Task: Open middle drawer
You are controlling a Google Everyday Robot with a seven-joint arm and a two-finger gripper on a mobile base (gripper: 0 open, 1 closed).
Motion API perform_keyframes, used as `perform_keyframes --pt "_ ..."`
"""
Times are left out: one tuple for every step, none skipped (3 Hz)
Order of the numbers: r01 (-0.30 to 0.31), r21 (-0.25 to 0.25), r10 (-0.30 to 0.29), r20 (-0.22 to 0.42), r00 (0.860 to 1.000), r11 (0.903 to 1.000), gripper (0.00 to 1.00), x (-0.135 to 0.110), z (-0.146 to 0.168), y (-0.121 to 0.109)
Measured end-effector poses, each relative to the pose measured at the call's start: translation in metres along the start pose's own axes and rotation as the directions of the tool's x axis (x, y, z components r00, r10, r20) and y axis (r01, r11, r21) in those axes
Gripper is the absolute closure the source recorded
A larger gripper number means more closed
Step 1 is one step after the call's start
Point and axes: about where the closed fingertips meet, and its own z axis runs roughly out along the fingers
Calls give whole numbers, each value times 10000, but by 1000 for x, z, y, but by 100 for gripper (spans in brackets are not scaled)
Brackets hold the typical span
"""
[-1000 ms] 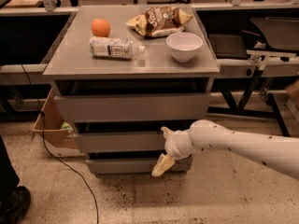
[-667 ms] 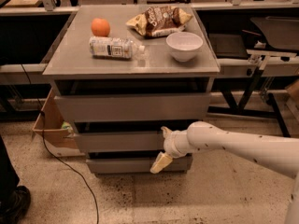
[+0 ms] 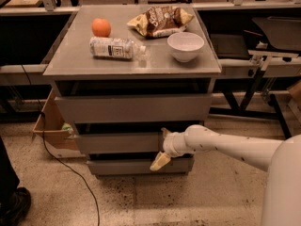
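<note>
White and jointed, the arm [image 3: 235, 147] is reaching in from the right edge, low over a speckled floor where a black cable [image 3: 70, 171] is trailing and a dark shoe [image 3: 14, 208] is showing at the bottom left corner. The end effector [image 3: 160, 149] is sitting against the right part of the middle drawer [image 3: 117, 143]. Its fingers are standing apart, the upper one lying at the drawer front's top edge and the tan lower one hanging down over the lowest drawer [image 3: 122, 167]. The middle drawer is lying between that slim front and the taller top drawer [image 3: 131, 108]. A cardboard box [image 3: 49, 126] is resting on the floor beside the cabinet's left side. On the grey surface [image 3: 75, 62] a bottle [image 3: 113, 47] is lying flat near the front, with a white bowl [image 3: 186, 45] to its right. Farther back, an orange [image 3: 101, 27] and a chip bag [image 3: 160, 20] are resting.
</note>
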Motion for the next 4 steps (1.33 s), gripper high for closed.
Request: perform_keyframes --pt "340 121 -341 93 9994 9993 0 -3 22 -19" --pt "394 68 -394 107 9992 9992 0 -5 29 -21" --pt "341 -120 -341 -5 9994 9993 19 3 37 -17" --pt "221 -364 -224 -74 9997 9991 50 11 42 -6"
